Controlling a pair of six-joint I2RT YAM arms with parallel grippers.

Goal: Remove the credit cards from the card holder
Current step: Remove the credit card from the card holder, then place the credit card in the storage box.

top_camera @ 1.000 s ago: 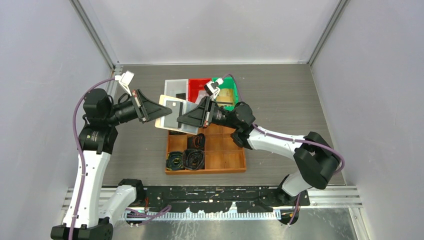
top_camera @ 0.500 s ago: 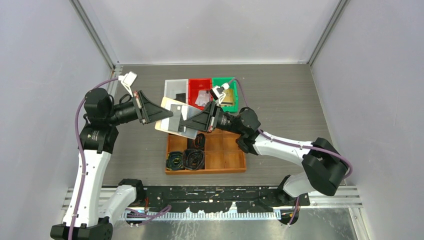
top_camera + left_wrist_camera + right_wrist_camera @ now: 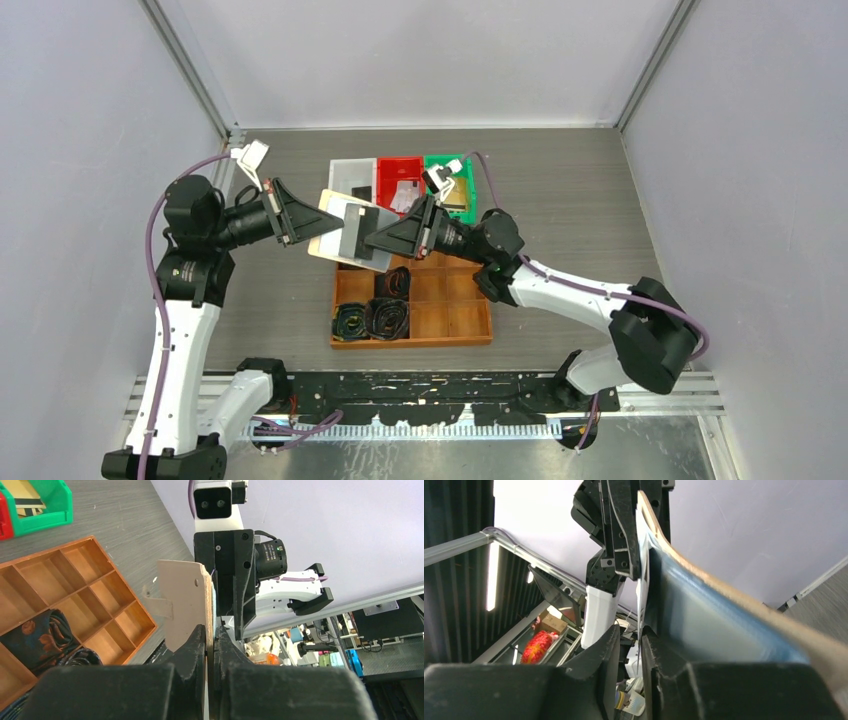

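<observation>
My left gripper (image 3: 312,222) is shut on the edge of the tan card holder (image 3: 345,232) and holds it in the air above the wooden tray's far edge. In the left wrist view the holder (image 3: 182,597) stands edge-on between my fingertips (image 3: 210,630), its strap tab sticking out. My right gripper (image 3: 370,243) is at the holder's opposite side. In the right wrist view its jaws (image 3: 630,630) stand slightly apart with a thin white card edge (image 3: 639,605) between them, against the right finger, beside the shiny blue pocket (image 3: 704,615). Other credit cards lie in the bins.
White (image 3: 350,175), red (image 3: 395,172) and green (image 3: 462,210) bins stand in a row at the back; the green one holds gold cards (image 3: 453,192). A wooden divided tray (image 3: 445,305) below the holder holds dark coiled belts (image 3: 372,318).
The right gripper has shifted a little to the right and stays at the holder's edge. The holder has hardly tilted, but a dark card in it has slid a little to the right. The left arm has hardly moved.
</observation>
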